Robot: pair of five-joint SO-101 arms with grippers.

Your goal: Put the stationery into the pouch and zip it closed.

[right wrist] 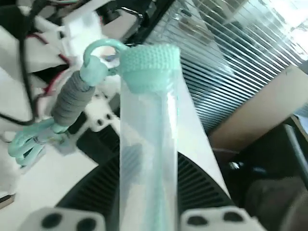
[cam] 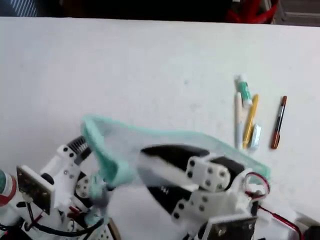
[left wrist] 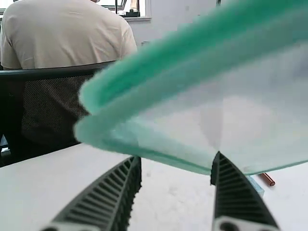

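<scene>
A white table [cam: 125, 55] lies under both pincers. Above it, a translucent flat plastic pouch with a mint-green zip edge [cam: 131, 134] is held in the air, spanning from one pincer to the other.

The right pincer [right wrist: 147, 204] is pressed together on the pouch [right wrist: 147, 130], which rises edge-on from between its jaws. The end of the pouch farthest from this pincer finishes in a green woven tab [right wrist: 149, 65].

The left pincer [left wrist: 176, 161] is spread wide, with its two black ribbed fingers [left wrist: 113, 197] well apart. The pouch [left wrist: 216, 96] crosses just past the fingertips. Its lower border sits at the tip of one finger, but I cannot tell whether they touch.

The stationery lies on the table well apart from both pincers, out beyond the right pincer on the side away from the left one.
- A brown pen [cam: 278, 122] lies farthest out.
- A yellow pen [cam: 250, 120] and a thin white pen [cam: 238, 120] lie side by side, nearer the pincer.
- A short green-and-white tube [cam: 244, 90] lies at their far ends.
- A small clear piece [cam: 255, 136] lies just beside the yellow pen's near end.

A grey wrapped zip pull with a green loop [right wrist: 72, 101] hangs from a ring on the tab, close to the left arm.
</scene>
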